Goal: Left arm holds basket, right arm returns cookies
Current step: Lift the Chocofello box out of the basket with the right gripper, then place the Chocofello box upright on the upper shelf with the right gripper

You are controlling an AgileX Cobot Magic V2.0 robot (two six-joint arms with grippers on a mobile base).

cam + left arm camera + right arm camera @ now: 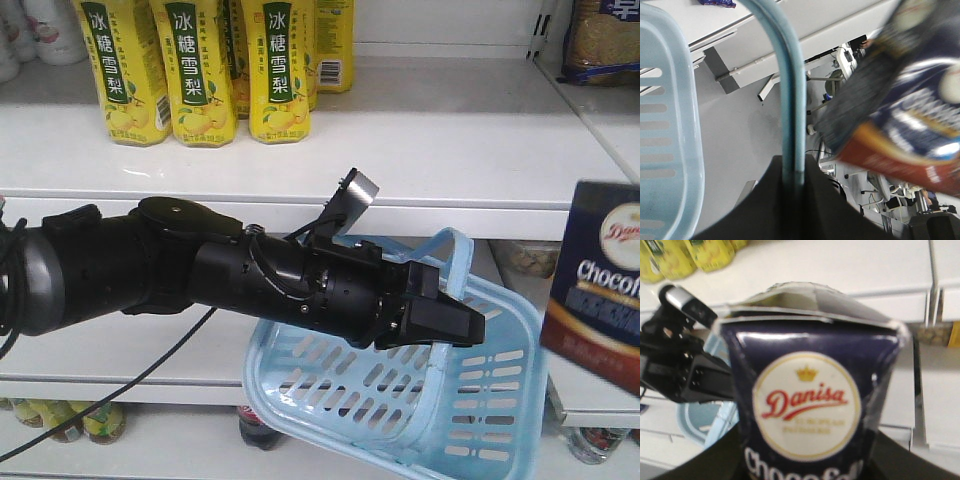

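Navy cookie box [807, 395] nearest, pinched low down by the right claw [807, 467], held in the air just right of the basket [400, 400], left claw [445, 320] clamped on its handle [792, 100], blue basket hanging tilted, white shelf [450, 130] behind, yellow cartons [200, 70] on it

Setting: retail shop, grocery aisle.
- Fixtures: white tiered display shelves [420, 130] spanning the far side, left to right.
- Stock, upper shelf, far left: yellow drink cartons [205, 70], identical labels, lined up in rows facing out.
- Stock, upper right: a bagged packet [600, 40] in the adjoining bay.
- Stock, lowest shelf: bottles [262, 425], only partly visible.
- Shopper's equipment: light blue slotted plastic basket [480, 400] with loop handles, near centre.
- Merchandise, near right: navy branded cookie box [600, 280] with printed logo.
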